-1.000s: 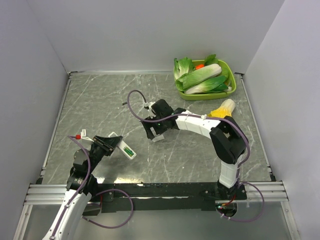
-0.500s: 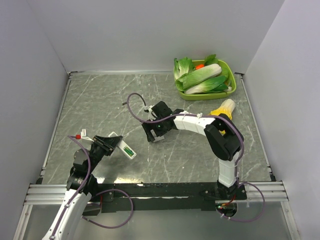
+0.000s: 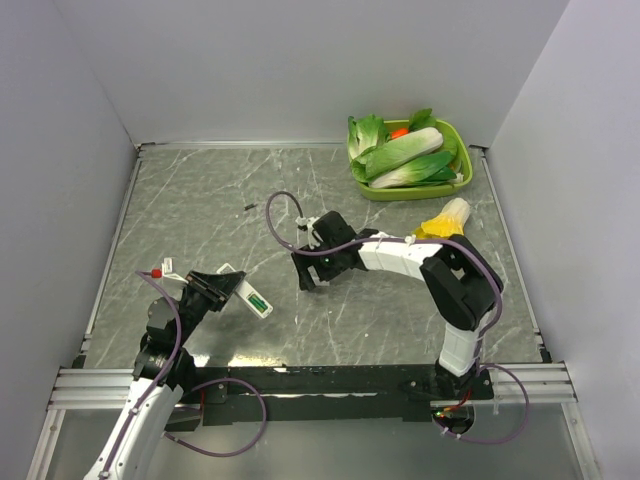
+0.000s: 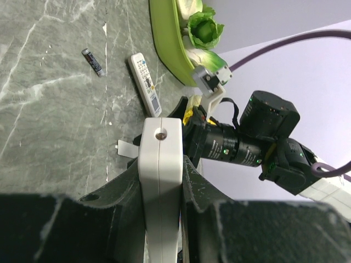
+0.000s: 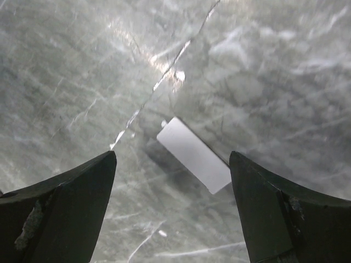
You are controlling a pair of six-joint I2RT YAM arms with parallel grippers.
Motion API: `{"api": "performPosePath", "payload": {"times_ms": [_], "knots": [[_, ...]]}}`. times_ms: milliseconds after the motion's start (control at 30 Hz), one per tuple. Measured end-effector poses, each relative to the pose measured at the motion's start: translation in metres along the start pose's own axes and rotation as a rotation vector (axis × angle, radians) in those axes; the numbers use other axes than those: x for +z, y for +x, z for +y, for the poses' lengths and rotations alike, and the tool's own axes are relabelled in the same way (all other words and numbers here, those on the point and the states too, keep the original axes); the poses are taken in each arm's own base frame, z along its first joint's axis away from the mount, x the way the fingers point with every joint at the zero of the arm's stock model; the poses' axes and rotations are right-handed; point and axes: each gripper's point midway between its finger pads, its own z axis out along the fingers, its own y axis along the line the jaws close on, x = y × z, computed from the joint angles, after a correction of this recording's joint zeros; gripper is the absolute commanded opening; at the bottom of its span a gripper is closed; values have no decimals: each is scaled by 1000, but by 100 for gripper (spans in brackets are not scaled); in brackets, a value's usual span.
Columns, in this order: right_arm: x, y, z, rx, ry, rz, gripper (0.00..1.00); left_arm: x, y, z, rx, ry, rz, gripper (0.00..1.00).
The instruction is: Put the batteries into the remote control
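Note:
My left gripper (image 3: 222,287) is shut on the slim white remote control (image 3: 250,296), lifted at the table's front left. A green battery (image 3: 257,299) shows in its open rear compartment. In the left wrist view the remote control (image 4: 160,181) stands edge-on, pinched between both fingers of the left gripper (image 4: 160,164). My right gripper (image 3: 312,278) hovers mid-table, open. In the right wrist view the right gripper (image 5: 173,164) has a flat white battery cover (image 5: 194,155) lying on the marble between its spread fingertips, untouched. The same cover (image 4: 125,148) shows past the remote.
A green tray (image 3: 420,192) of toy cabbages sits at the back right, with a loose pale cabbage (image 3: 447,217) by the right arm. A wider white remote with coloured buttons (image 4: 145,85) and a small dark cylinder (image 4: 93,61) lie on the table.
The right wrist has shifted slightly to the right and toward the front, staying open over the cover. The left arm and the remote have not moved.

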Motion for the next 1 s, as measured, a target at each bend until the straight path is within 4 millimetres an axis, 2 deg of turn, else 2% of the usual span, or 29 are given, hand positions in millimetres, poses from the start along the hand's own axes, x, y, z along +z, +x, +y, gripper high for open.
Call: {"api": "performPosePath", "payload": {"times_ms": [300, 500, 833, 1000], "knots": [[-8, 14, 3, 48, -12, -3, 91, 0, 0, 0, -2, 0, 0, 2], [-9, 18, 5, 25, -4, 13, 89, 0, 0, 0, -3, 1, 1, 2], [-13, 35, 14, -21, 36, 91, 88, 0, 0, 0, -3, 1, 1, 2], [-17, 42, 8, -45, 93, 123, 87, 0, 0, 0, -3, 1, 1, 2]]}}
